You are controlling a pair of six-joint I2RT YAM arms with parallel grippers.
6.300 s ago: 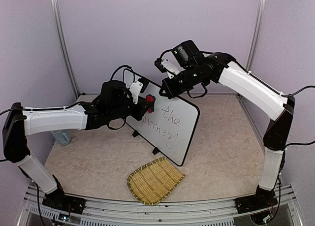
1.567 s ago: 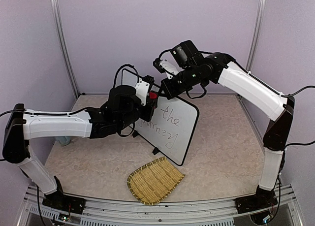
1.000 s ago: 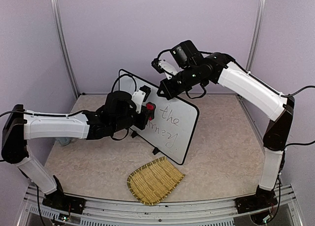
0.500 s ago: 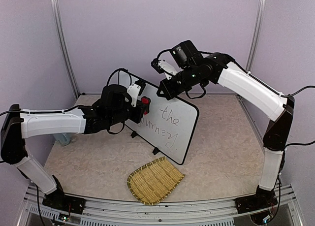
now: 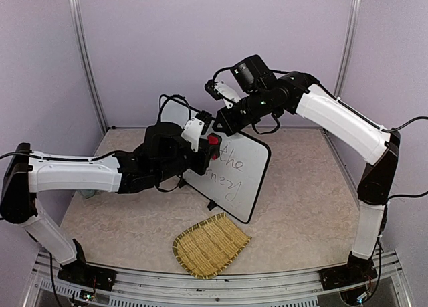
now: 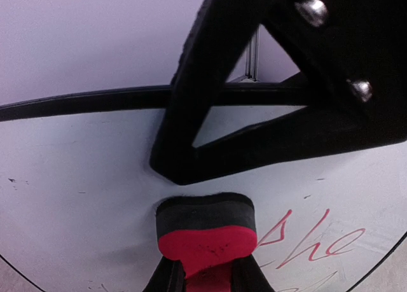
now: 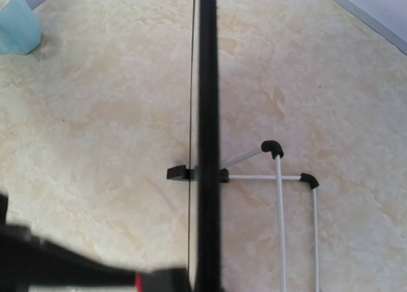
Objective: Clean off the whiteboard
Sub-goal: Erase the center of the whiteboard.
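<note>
- Tabletop [image 5: 301,207] of beige mottled stone fills the lower half of the overhead view, with lilac walls behind it.
- A large white rectangular whiteboard [image 5: 246,176] with a thin black rim stands on edge at the centre of that view, on small black feet [image 5: 211,205]. Handwriting [image 5: 233,161] covers its right part, and its upper left part is wiped bare.
- The black right claw [image 5: 217,124] reaches in from the upper right and is clamped on the whiteboard's top rim. Its own camera looks straight down that rim [image 7: 206,114], edge-on.
- The left claw [image 5: 208,148] comes in from the left, its fingers squeezed onto a red-backed eraser [image 5: 213,140] with grey-black felt.
- A fan-shaped woven straw mat [image 5: 210,245] lies flat at lower centre, near the board's lower corner but apart from it.
- In the left wrist view the eraser sits low in the middle, felt end against the white face, just left of the red strokes [image 6: 311,241].
- A pale blue cup [image 7: 16,21] stands at the upper left of the right wrist view.
</note>
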